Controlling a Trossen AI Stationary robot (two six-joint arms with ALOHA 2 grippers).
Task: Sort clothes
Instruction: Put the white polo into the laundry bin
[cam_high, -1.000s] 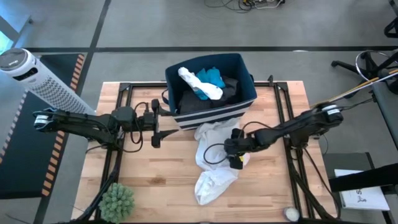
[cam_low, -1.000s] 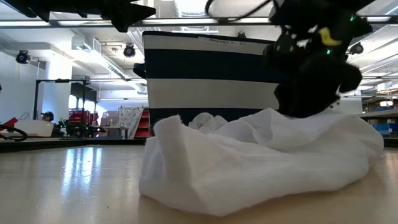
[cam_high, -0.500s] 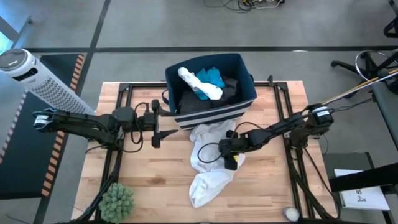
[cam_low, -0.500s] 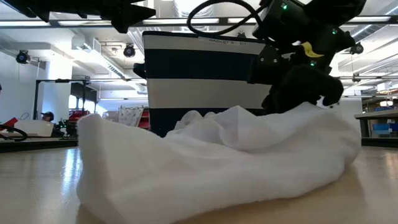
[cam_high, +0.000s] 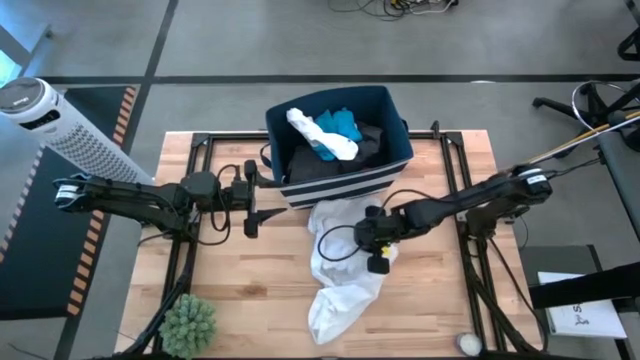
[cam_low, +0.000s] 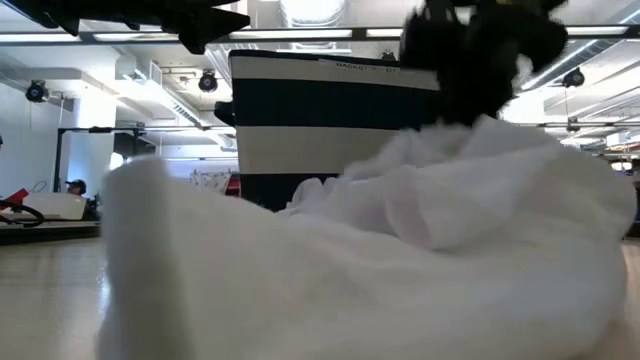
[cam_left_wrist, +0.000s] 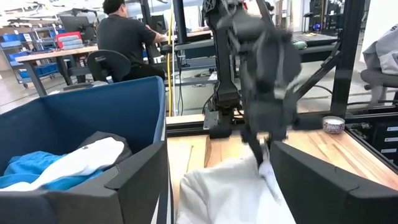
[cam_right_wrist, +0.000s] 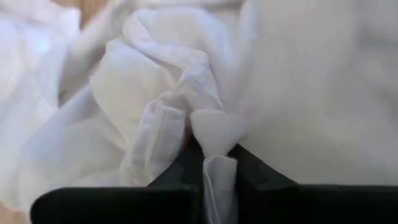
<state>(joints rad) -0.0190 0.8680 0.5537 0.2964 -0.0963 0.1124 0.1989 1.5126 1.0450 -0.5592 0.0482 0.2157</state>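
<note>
My right tool pinches the white garment at counter centre; the bin at twelve o'clock already holds several clothes. My left tool, spread, waits at nine o'clock.

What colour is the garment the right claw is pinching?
White. The large garment lies on the table before the bin, pinched by the right claw; clearest in the high view.

The tall navy fabric bin with white stripes is blocking the table's far middle, and the crumpled large white garment is sprawling before it; bare wooden tabletop is lying open beside it.
</note>
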